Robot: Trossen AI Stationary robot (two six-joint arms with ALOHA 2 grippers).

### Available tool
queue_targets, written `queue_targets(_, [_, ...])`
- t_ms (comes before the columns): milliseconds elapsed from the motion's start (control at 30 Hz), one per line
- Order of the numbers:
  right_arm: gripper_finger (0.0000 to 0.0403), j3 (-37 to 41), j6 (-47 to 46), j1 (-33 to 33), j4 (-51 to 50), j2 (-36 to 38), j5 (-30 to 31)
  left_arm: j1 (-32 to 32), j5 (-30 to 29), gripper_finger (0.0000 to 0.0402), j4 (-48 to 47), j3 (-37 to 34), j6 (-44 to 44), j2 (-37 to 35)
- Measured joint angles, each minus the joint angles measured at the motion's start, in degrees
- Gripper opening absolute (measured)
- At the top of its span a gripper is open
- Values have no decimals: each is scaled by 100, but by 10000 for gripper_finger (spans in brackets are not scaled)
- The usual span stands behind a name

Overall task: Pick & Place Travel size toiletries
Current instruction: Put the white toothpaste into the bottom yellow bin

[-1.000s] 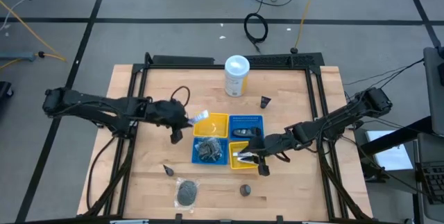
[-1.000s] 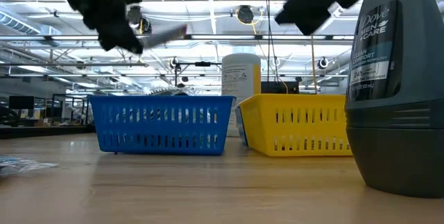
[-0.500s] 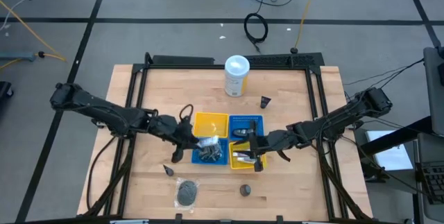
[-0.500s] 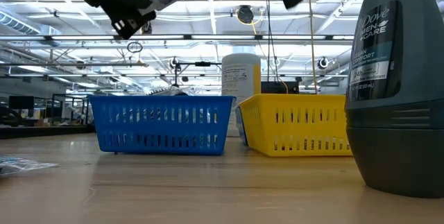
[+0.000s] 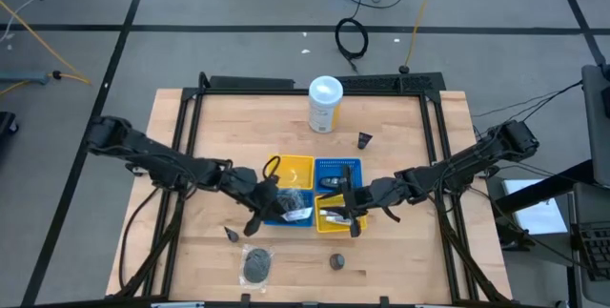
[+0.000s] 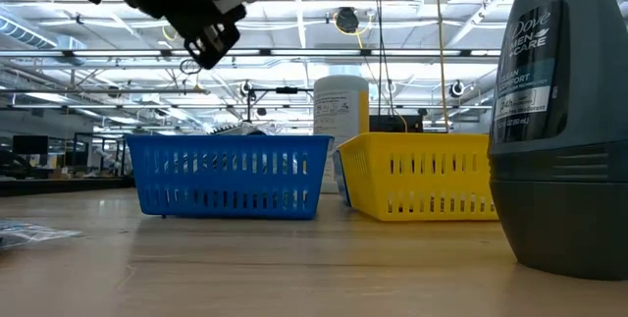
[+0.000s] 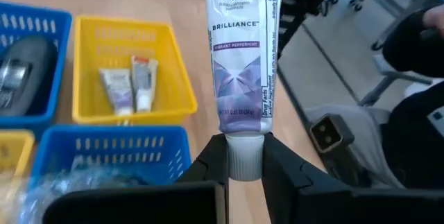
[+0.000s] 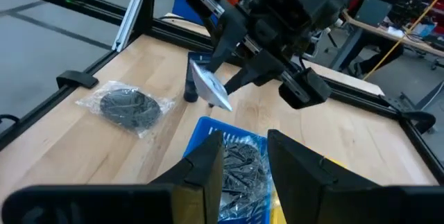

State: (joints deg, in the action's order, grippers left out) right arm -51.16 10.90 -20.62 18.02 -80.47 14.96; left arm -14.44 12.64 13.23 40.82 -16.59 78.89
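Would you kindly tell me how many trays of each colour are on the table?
Yellow trays: 2
Blue trays: 2
Total: 4

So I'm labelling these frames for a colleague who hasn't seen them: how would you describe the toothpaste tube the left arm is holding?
Start at the four blue and yellow trays mid-table. Over their left edge, the left gripper is shut on the white cap of a toothpaste tube. Unlike the two small tubes lying in a yellow tray, it is off the table, with a purple panel.
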Motion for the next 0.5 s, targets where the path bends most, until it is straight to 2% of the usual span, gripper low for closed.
queue_targets(200, [105,0,43,-4,53,0,-19,136,91,38,396,0,-3,77])
queue_targets(500, [105,0,199,-11,243,0,-174,289,101,38,408,-2,17,77])
